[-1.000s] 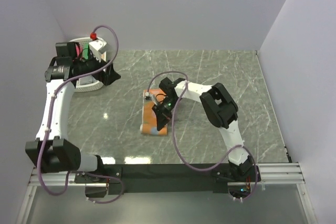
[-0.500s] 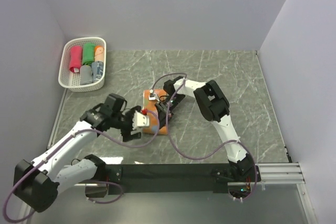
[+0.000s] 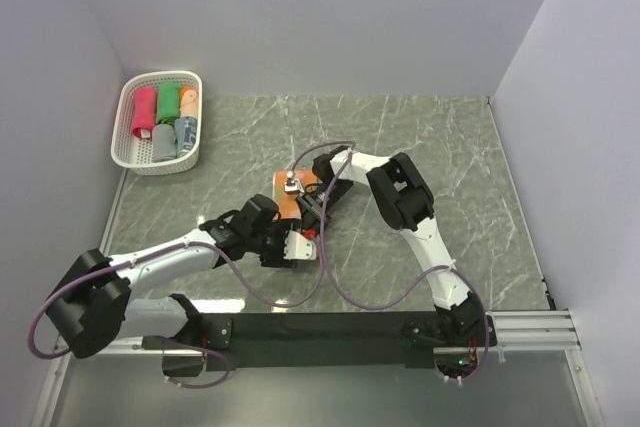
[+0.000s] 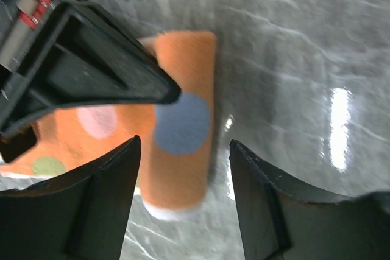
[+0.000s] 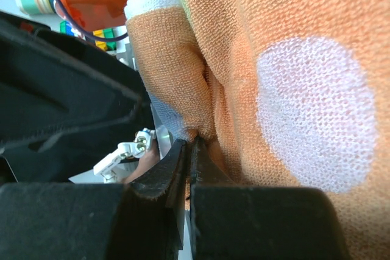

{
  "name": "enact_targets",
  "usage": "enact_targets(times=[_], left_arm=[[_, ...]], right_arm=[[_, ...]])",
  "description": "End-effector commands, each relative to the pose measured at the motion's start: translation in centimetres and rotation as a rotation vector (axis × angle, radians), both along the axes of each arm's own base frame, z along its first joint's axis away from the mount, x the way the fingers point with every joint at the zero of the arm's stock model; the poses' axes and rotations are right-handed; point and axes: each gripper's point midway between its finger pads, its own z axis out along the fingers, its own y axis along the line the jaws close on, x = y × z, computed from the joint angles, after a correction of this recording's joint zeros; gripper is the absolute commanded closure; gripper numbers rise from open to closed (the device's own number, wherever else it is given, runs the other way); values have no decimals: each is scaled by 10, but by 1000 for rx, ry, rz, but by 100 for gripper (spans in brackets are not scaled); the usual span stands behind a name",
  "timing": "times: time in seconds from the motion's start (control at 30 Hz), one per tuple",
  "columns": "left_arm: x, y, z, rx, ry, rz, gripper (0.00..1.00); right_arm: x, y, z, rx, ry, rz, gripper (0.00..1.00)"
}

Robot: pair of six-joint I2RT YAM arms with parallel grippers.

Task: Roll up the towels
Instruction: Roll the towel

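Right gripper [image 5: 187,144] is pinched tight on a fold of the orange towel [image 3: 287,209], which lies mid-table. Left gripper [image 4: 183,150] stands apart, one finger on each side of that towel's rolled near end. White basket [image 3: 160,165] at the far-left corner of the table [image 3: 430,137] holds rolled towels [image 3: 168,104]: pink-red, green, orange, two greyish.

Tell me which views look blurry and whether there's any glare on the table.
Left wrist view: soft all over, with a bright glare streak on the table. Right wrist view: orange towel weave crisp, right end effector soft up close. Top view: sharp, with glare at the table's near-left edge.
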Motion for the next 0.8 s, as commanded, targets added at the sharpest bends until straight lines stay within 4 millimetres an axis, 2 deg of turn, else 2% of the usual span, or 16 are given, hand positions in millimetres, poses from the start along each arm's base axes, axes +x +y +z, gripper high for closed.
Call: enact_targets(times=[0.0, 0.13, 0.2, 0.27, 0.4, 0.47, 0.53, 0.57, 0.6, 0.67, 0.7, 0.73, 0.77], left_arm=[[17, -15, 7, -39, -99, -11, 35], [8, -14, -11, 4, -47, -58, 41], [3, -13, -19, 27, -17, -82, 50], [-4, -9, -36, 75, 47, -91, 58], [-9, 0, -50, 130, 93, -78, 64], [-11, 3, -52, 155, 117, -74, 71], [-17, 6, -55, 178, 164, -70, 76], [-21, 7, -54, 186, 197, -70, 81], [-26, 9, -55, 198, 224, -71, 84], [-30, 9, -54, 206, 254, -76, 94], [-37, 13, -56, 223, 292, -81, 97], [-38, 14, -56, 227, 303, -77, 99], [-40, 14, -56, 230, 317, -74, 99]], right_arm=[[2, -15, -49, -106, -99, 61, 100], [3, -16, -49, -110, -94, 50, 100], [4, -15, -50, -105, -102, 44, 100], [6, -15, -48, -106, -101, 32, 100], [9, -16, -46, -102, -99, 23, 100], [11, -16, -43, -102, -110, 22, 90], [15, -18, -30, -98, -140, 8, 75], [22, -18, -27, -91, -180, -6, 72], [25, -20, -14, -82, -220, -24, 69], [47, -26, -3, -98, -306, -88, 63], [56, -30, 13, -98, -363, -119, 62], [66, -34, 20, -121, -389, -164, 58], [89, -44, 26, -134, -467, -222, 56]])
